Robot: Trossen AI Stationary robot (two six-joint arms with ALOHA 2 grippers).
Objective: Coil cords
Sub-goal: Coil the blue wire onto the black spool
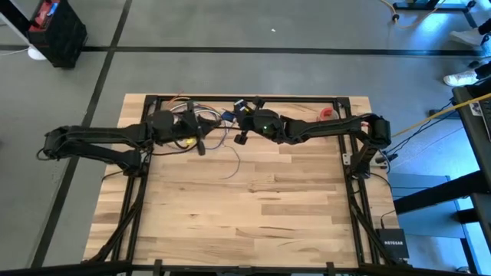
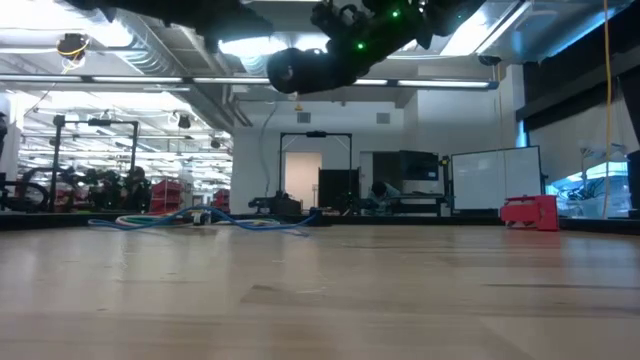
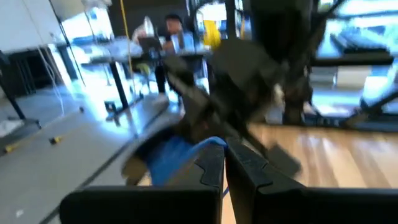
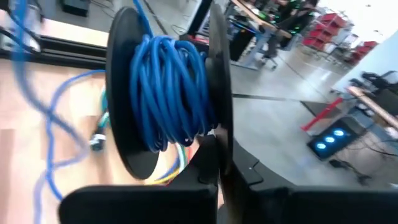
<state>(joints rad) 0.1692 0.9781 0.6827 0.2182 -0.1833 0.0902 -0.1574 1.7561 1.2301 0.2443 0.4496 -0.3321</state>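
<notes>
Wood-plank table (image 1: 253,207) on a black frame, grey floor around it. A workshop shows beyond in the low view, w/ a whiteboard and a doorway.

Both arms reach in from the sides and meet near the middle of the far edge. Behind them sit a tangle of multicoloured cables (image 1: 190,109) and a small red object (image 1: 327,113) off toward the right arm's side. In the low view the red object (image 2: 530,212) stands at the far right, well apart from the grippers.

Right gripper (image 4: 217,149) is closed on the rim of one flange of a black spool (image 4: 124,87), held clear above the tabletop, dark and round in the low view (image 2: 300,70). Blue cord (image 4: 165,93) is wound thick on the hub btwn the two flanges, and loose blue loops run off onto the wood. In the high view a thin strand (image 1: 234,162) trails from the grippers toward the table's middle, curving. The low view shows it lying flat along the far part of the table (image 2: 200,220).

Left gripper (image 3: 225,155) sits just beside the right one (image 1: 241,138), across the strand. Its view is blurred, so can't tell its grip or whether it has hold of anything.
</notes>
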